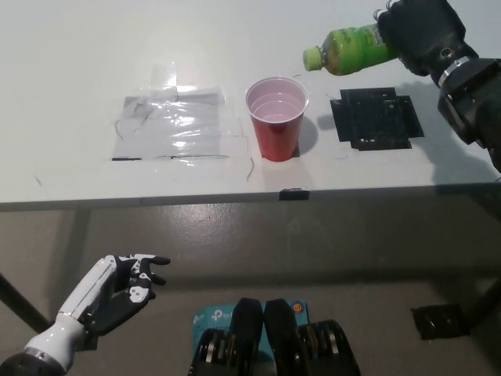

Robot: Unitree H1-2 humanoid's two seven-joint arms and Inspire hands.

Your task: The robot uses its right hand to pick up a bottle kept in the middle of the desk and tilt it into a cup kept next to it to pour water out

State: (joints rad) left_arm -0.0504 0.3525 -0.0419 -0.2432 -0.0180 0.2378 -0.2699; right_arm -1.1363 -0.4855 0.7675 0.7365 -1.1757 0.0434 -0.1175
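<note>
White and matte, the bench (70,63) runs flat across the upper view, ending in a straight front edge above grey floor. My right hand (419,33), black and hard-shelled, is closed round the base end of a green plastic bottle (350,48). That bottle lies tipped almost level in the air, its rounded green cap pointing toward picture left, above and just right of a red plastic cup (277,117). This cup stands upright on the bench, tapered, with a pale round rim and pale inside. Right of the cup lies a flat black square mat (376,119) with a ridged surface. Left of it sits crinkled clear plastic sheeting (174,125), glossy. My white left hand (125,283) rests low at lower left, empty, fingers loosely spread.
</note>
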